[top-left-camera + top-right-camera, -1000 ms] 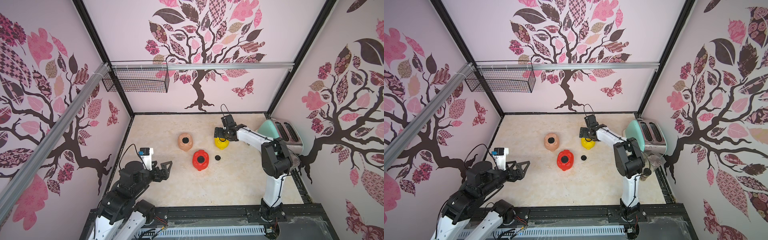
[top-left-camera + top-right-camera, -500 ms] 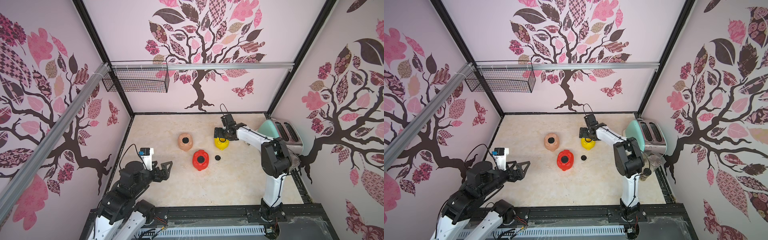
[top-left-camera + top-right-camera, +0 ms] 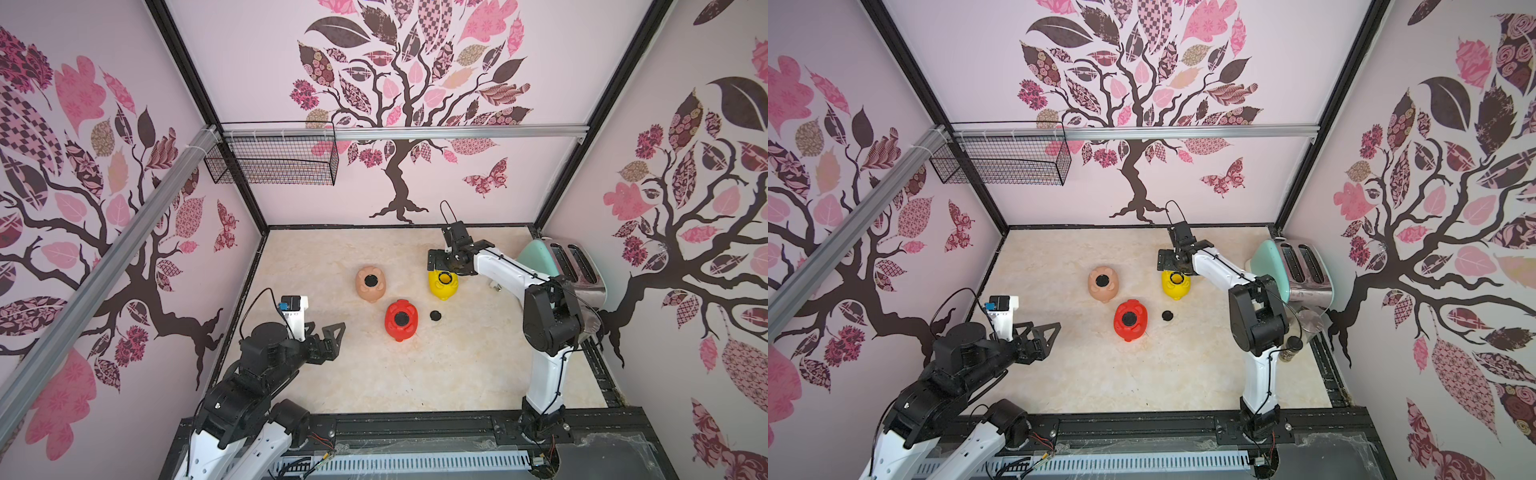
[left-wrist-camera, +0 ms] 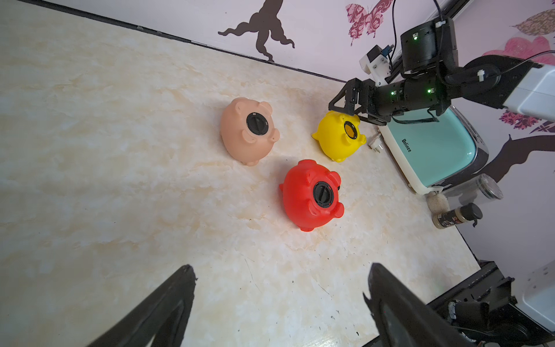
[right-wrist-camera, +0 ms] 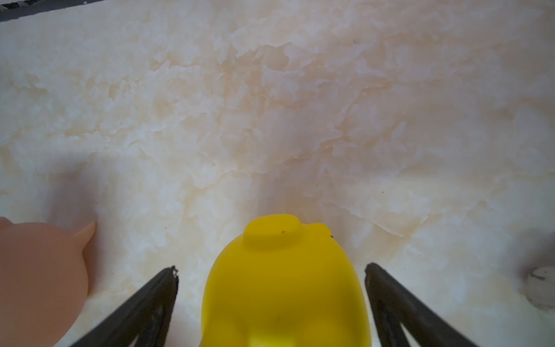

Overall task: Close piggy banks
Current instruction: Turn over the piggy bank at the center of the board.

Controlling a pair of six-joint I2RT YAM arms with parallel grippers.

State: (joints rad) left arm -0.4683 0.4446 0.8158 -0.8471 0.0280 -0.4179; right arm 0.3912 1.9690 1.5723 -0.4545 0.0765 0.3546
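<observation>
R hand (image 5: 271, 267) is straddling yellow piggy bank (image 3: 443, 286), fingers apart w/ gaps both sides, toaster (image 3: 536, 258) just beside. L hand (image 4: 280, 266), also apart, is hovering nr table (image 3: 374, 374) left edge, open room ahead.

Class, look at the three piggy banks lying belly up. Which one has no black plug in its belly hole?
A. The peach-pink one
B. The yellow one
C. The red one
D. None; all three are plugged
B: the yellow piggy bank shows an open belly hole, while the peach-pink piggy bank and the red piggy bank each hold a black plug, and a spare plug lies loose.
</observation>
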